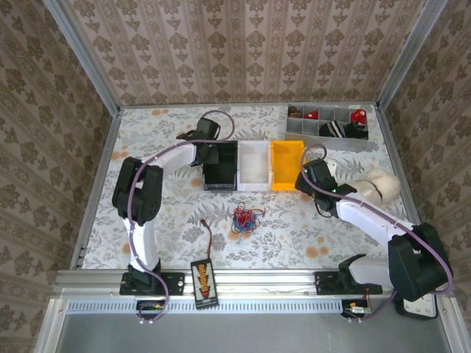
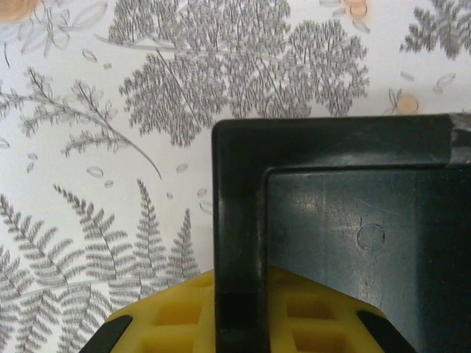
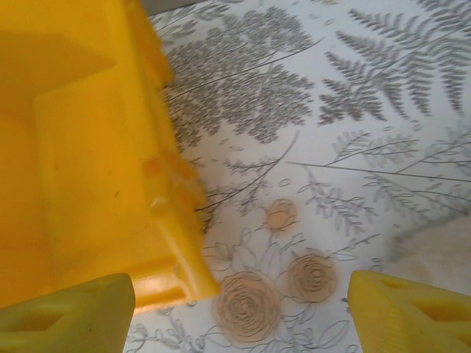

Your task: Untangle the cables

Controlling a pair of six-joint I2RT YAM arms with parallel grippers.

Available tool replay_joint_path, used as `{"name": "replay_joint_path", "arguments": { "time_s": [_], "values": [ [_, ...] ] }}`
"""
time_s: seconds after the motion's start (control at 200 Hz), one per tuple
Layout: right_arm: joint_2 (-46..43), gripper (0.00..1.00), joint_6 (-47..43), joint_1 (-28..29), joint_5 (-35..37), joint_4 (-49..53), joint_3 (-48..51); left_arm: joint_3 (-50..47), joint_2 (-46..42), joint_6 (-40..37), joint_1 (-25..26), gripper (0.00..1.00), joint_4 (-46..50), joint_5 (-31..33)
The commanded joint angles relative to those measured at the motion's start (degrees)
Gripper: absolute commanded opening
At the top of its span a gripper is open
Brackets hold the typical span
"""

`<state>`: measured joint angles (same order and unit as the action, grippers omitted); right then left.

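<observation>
The cables (image 1: 246, 218) lie as a small red, blue and dark tangle on the floral table, in front of three bins and apart from both arms. My left gripper (image 1: 209, 153) is at the left wall of the black bin (image 1: 220, 168). In the left wrist view my left gripper (image 2: 239, 312) is shut on that wall (image 2: 239, 220), with a yellow finger (image 2: 165, 316) on either side. My right gripper (image 1: 307, 176) stands open beside the yellow bin (image 1: 287, 165). In the right wrist view the bin's corner (image 3: 96, 147) lies just ahead of the left finger (image 3: 66, 316), and bare table shows between the jaws.
A white bin (image 1: 254, 165) stands between the black and yellow ones. A grey compartment tray (image 1: 327, 126) with small items sits at the back right. A beige soft thing (image 1: 377, 185) lies by the right arm. An orange-black device (image 1: 204, 282) rests on the near rail.
</observation>
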<state>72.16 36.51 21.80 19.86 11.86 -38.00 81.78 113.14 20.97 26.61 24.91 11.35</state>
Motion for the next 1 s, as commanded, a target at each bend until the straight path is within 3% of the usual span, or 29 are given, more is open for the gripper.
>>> {"name": "replay_joint_path", "arguments": {
  "time_s": [0.0, 0.06, 0.135, 0.285, 0.37, 0.5, 0.68, 0.83, 0.995],
  "values": [
    [0.5, 0.77, -5.2, 2.5, -6.4, -4.3, -0.5, 3.3, 1.2, -0.6, -2.2, 0.09, -1.0, 3.8],
    [0.8, 0.77, -8.7, 5.0, -8.6, -5.5, -1.0, 4.2, 1.6, -0.9, -2.4, 0.24, -1.2, 4.1],
    [1.4, 0.76, -14.2, 8.7, -12.7, -5.8, -1.9, 5.2, 1.5, -1.4, -2.4, 0.57, -1.0, 3.8],
    [3.2, 0.75, -22.3, 13.9, -22.7, -3.0, -3.0, 3.7, -2.4, -1.6, -1.5, 0.8, -2.2, 3.2],
    [3.6, 0.73, -26.0, 16.1, -25.5, -1.0, -3.5, 0.0, -6.6, -2.1, -0.8, 0.84, -4.7, 5.2],
    [3.7, 0.68, -29.0, 19.1, -29.3, 0.2, -4.2, -7.8, -13.5, -1.3, 4.4, 0.85, -9.0, 12.4],
    [7.1, 0.56, -33.4, 22.8, -31.9, 5.2, -8.1, -14.1, -18.5, 7.2, 8.4, 0.86, -6.5, 23.7],
    [11.7, 0.45, -35.6, 22.8, -34.7, 7.7, -10.9, -17.0, -20.0, 9.1, 11.2, 0.85, -6.3, 25.8],
    [13.8, 0.29, -35.0, 22.7, -34.1, 6.5, -11.0, -19.2, -21.8, 5.8, 15.1, 0.86, -7.1, 25.9]
  ]
}}
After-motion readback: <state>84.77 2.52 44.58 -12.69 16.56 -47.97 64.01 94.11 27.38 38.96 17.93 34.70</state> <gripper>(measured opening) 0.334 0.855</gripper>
